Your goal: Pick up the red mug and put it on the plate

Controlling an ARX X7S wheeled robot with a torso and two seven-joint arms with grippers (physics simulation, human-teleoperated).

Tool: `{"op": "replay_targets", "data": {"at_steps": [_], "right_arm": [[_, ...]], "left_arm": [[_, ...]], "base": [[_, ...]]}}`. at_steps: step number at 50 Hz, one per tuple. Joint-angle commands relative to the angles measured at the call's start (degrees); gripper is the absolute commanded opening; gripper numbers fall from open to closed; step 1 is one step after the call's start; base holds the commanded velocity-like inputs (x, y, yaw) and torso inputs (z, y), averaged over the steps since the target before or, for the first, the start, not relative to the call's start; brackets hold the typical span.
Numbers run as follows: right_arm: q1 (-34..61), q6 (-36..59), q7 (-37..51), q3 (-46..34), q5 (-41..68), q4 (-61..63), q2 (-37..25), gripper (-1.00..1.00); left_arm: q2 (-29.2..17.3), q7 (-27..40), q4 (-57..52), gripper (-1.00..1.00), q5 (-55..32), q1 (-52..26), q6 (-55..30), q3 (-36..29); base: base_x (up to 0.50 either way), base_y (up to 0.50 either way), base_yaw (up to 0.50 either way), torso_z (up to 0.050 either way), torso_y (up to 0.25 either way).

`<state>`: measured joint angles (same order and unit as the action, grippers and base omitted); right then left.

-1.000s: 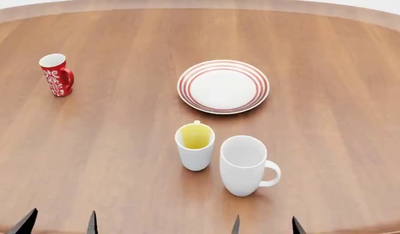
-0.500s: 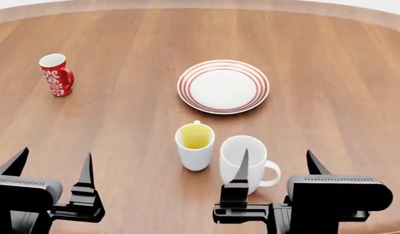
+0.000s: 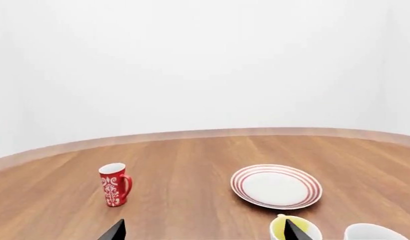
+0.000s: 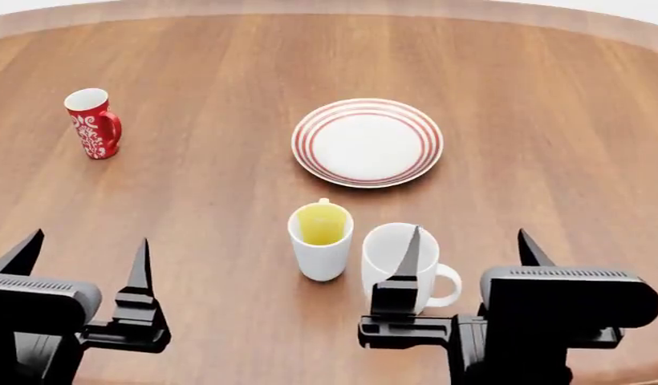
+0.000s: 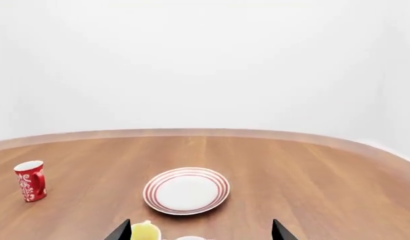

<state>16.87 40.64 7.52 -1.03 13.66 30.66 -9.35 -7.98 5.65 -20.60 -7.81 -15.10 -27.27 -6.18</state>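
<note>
Both sets of jaws stand spread wide and hold nothing: the left gripper point(image 4: 85, 257) over bare round wooden table point(image 4: 543, 120); the right gripper point(image 4: 470, 249) with its inner fingertip over the large plain white mug point(image 4: 402, 269). Just beyond the jaws, between the grippers, stands the small white mug with yellow inside point(image 4: 320, 239); farther ahead lies the round white plate with red rings on its rim point(image 4: 367, 142). The small red mug with white floral pattern point(image 4: 92, 123) stands upright well beyond the left jaws, far from the plate.

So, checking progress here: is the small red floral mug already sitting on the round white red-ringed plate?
No, the small red floral mug stands upright on the wooden table, well apart from the bare round white red-ringed plate.
</note>
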Motion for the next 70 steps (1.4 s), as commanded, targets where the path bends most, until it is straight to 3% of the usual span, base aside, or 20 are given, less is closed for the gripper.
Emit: {"op": "replay_targets", "data": {"at_steps": [1, 10, 20, 43, 70], "right_arm": [[3.1, 0.0, 3.5, 4.1, -0.4, -2.9, 0.0, 1.00], [4.9, -1.7, 5.7, 9.3, -1.3, -8.2, -1.8, 1.00], [4.8, -1.8, 6.4, 9.7, -1.6, -9.5, -2.7, 1.00], [7.2, 2.4, 7.1, 9.1, -0.6, -10.4, -3.6, 1.00], [6.4, 0.8, 6.6, 8.0, 0.2, -13.7, -3.5, 1.00]], "left_arm": [[-0.5, 0.5, 0.5, 1.00, -0.5, -0.2, 0.4, -0.2], [-0.8, 0.9, 1.5, 1.00, -1.0, -0.3, 1.0, 0.0], [-1.2, 1.4, 1.9, 1.00, -1.2, -0.2, 1.4, -0.2], [-1.9, 2.3, 2.5, 1.00, -2.0, -0.6, 1.7, -0.7], [-2.4, 3.1, 4.2, 1.00, -2.7, -0.3, 3.3, -1.3]], "base": [[0.00, 0.00, 0.00, 0.000, 0.000], [0.00, 0.00, 0.00, 0.000, 0.000], [0.01, 0.00, 0.00, 0.000, 0.000], [0.50, 0.00, 0.00, 0.000, 0.000], [0.50, 0.00, 0.00, 0.000, 0.001]]}}
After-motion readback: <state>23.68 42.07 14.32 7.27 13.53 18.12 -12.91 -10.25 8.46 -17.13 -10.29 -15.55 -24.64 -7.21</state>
